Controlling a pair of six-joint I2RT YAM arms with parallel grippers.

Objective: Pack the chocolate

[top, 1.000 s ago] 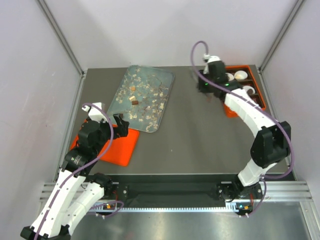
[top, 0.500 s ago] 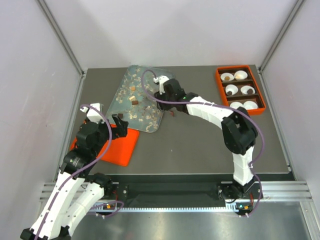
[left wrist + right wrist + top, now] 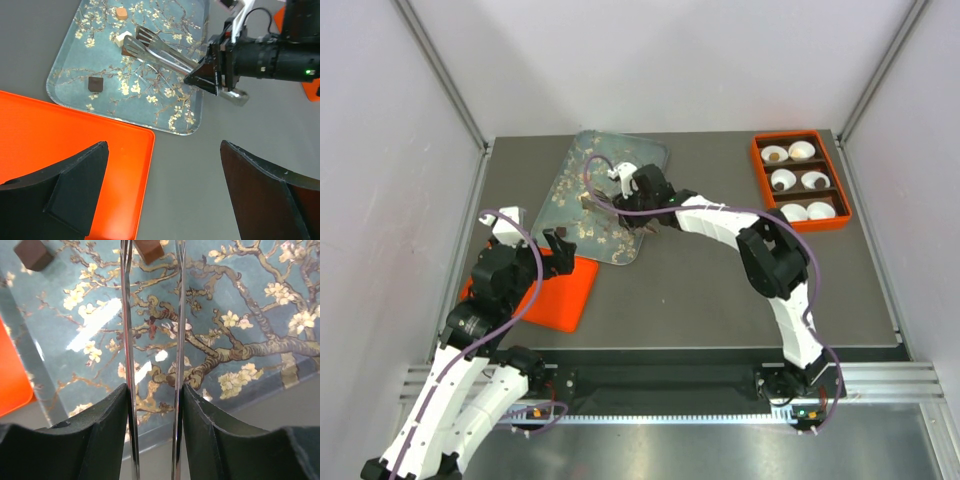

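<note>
Small chocolate lumps lie on the blossom-patterned tray (image 3: 655, 152): a dark brown one (image 3: 95, 83), a caramel one (image 3: 120, 12) and a brown one (image 3: 148, 250). My right gripper (image 3: 642, 218) hovers over the tray's right edge and is shut on thin metal tongs (image 3: 160, 50). In the right wrist view my right gripper (image 3: 153, 435) presses the two tong arms (image 3: 127, 340), which stay apart. The brown lump lies between their tips. My left gripper (image 3: 165, 195) is open and empty above the edge of the orange lid (image 3: 60, 135).
An orange box (image 3: 758, 165) at the back right holds several white paper cups (image 3: 803, 150), some with chocolate in them. The orange lid (image 3: 560, 295) lies at the front left beside the tray. Grey walls close in the table.
My right arm has swung from the orange box at the back right across to the tray, carrying the tongs. My left arm has not moved.
</note>
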